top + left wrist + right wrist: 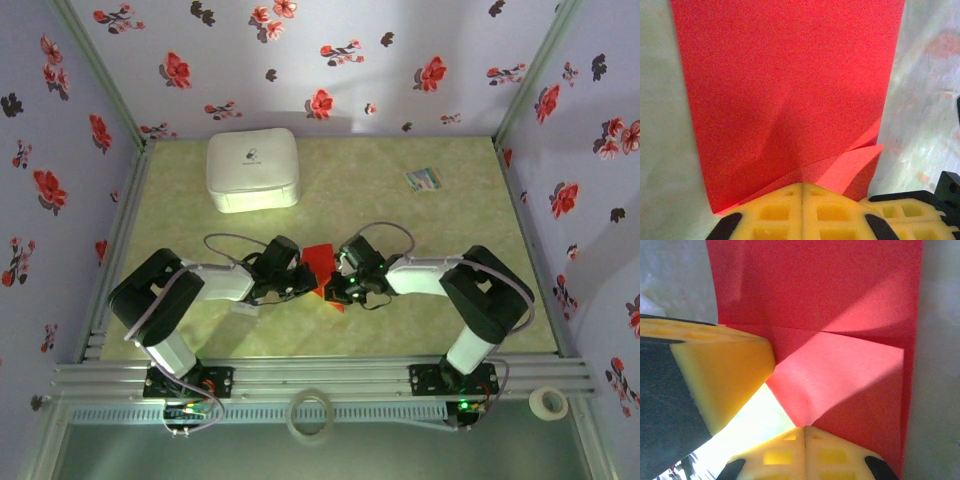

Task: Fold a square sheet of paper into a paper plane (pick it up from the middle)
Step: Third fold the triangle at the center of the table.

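The square sheet of paper [321,258] is bright red and lies creased between the two arms at the middle of the green table. In the left wrist view the sheet [790,90] stretches away from my left gripper [802,187], whose yellow fingers are shut on its near folded edge. In the right wrist view a folded corner flap of the sheet [840,370] runs into my right gripper [804,429], shut on its tip. The left gripper's yellow finger [720,375] sits close beside it. In the top view, left gripper [303,274] and right gripper [336,284] meet at the sheet. A paper plane is out of view.
A white box [252,170] stands at the back left and a small multicoloured card [424,179] lies at the back right. Tape rolls [310,415] [547,402] lie in front of the arm bases. Flowered walls enclose the table on three sides.
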Available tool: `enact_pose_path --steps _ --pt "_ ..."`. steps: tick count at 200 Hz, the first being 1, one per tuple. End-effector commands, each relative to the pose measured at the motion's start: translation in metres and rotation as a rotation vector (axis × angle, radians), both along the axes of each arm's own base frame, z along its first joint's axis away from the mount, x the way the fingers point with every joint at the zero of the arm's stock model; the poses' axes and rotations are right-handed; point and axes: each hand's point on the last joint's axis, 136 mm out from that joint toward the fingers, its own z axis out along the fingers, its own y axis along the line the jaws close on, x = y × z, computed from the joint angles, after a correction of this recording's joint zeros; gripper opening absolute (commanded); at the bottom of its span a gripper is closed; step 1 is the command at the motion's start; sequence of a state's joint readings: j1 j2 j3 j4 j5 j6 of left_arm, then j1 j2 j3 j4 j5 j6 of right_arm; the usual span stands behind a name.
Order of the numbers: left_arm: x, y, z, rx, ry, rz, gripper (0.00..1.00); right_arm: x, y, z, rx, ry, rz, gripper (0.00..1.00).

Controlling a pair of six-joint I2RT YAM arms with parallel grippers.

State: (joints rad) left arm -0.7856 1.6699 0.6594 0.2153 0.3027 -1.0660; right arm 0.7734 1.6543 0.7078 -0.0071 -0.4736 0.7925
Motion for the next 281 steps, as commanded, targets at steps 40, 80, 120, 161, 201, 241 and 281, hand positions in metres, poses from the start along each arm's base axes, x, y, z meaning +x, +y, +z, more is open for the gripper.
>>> enact_pose_path --steps 40,80,120,161,201,241,281 --pt "-0.009 0.024 -0.031 0.120 0.057 0.009 0.00 -0.029 -0.026 -0.003 -0.013 0.015 0.024 0.05" --pt "-0.009 0.025 -0.031 0.119 0.060 0.011 0.00 -0.038 -0.042 -0.008 -0.026 0.019 -0.003 0.05" --pt "-0.009 0.025 -0.030 0.113 0.059 0.017 0.00 -0.037 -0.051 -0.005 -0.015 0.011 -0.037 0.05" --pt "-0.007 0.016 -0.022 0.028 0.061 0.077 0.00 -0.016 -0.072 0.015 -0.044 -0.096 -0.139 0.08" --pt "-0.005 0.000 -0.009 -0.016 0.031 0.142 0.00 -0.005 -0.083 0.028 -0.086 -0.170 -0.185 0.20" --pt "-0.005 -0.002 0.013 0.000 -0.045 0.147 0.07 0.007 -0.068 0.038 -0.034 -0.187 -0.179 0.34" --pt "0.001 0.021 0.043 0.077 -0.154 0.138 0.27 0.024 -0.049 0.042 -0.027 -0.202 -0.142 0.41"
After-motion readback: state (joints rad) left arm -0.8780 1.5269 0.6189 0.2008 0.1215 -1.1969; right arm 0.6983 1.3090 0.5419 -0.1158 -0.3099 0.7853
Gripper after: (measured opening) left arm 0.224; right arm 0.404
